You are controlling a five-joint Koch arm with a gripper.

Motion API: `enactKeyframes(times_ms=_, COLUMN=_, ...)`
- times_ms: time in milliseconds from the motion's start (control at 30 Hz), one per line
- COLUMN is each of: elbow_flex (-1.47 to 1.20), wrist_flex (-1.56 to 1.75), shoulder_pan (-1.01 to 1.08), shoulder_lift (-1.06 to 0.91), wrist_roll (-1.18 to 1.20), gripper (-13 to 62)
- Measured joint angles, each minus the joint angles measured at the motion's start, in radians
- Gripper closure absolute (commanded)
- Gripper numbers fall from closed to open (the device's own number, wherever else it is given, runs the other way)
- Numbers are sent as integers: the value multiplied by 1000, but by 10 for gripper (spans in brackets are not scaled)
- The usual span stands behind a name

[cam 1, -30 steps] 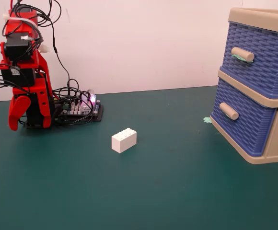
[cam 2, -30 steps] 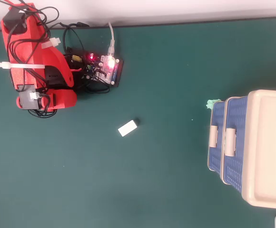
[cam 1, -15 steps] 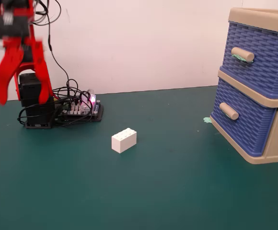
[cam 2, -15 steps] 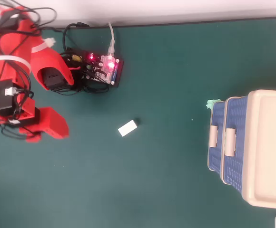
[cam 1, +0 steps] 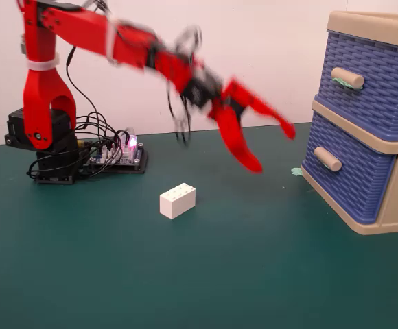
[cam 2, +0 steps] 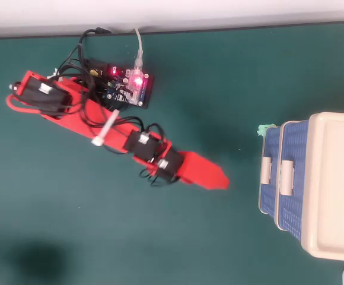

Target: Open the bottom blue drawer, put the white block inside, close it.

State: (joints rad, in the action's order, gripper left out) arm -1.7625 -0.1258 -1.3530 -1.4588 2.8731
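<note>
End effector: red two-jaw end effector [cam 1: 271,147], jaws spread wide, empty, mid-frame above the bench.
White block: small white studded plastic brick [cam 1: 178,201] on the green bench [cam 1: 206,274], lower centre.
Bottom drawer: lower blue woven-pattern plastic drawer [cam 1: 343,175], closed, right edge.

You have open green mat [cam 1: 206,274] all across the front, and bare mat between the red, motion-blurred gripper [cam 1: 271,147] with its jaws spread and the beige two-drawer cabinet [cam 1: 391,199]. The small white studded brick [cam 1: 178,201] sits on the mat below the outstretched red arm [cam 2: 101,122], which hides it in the overhead view. The lit circuit board with tangled black wires [cam 2: 127,86] crowds the arm's base.
</note>
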Motion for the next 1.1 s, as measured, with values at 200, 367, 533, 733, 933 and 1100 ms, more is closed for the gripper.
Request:
enactKeyframes(times_ms=200, elbow_flex=-150, wrist_flex=839, shoulder_pan=-14, shoulder_lift=290, wrist_roll=35, gripper=156)
enactKeyframes(times_ms=367, elbow_flex=41, wrist_flex=1218, shoulder_pan=-15, shoulder_lift=623, wrist_roll=184, gripper=157)
enactKeyframes(times_ms=533, elbow_flex=244, wrist_flex=1258, shoulder_pan=-37, shoulder_lift=735, wrist_roll=212, gripper=167)
enactKeyframes(times_ms=733, elbow_flex=265, wrist_flex=1167, shoulder_pan=-75, shoulder_lift=756, wrist_roll=213, gripper=174)
enactKeyframes(times_ms=933, elbow_flex=207, wrist_flex=1054, shoulder_pan=-86, shoulder_lift=684, wrist_roll=212, gripper=174)
enactKeyframes(times_ms=1100, elbow_flex=222, wrist_flex=1006, shoulder_pan=-101, shoulder_lift=672, wrist_roll=212, gripper=176)
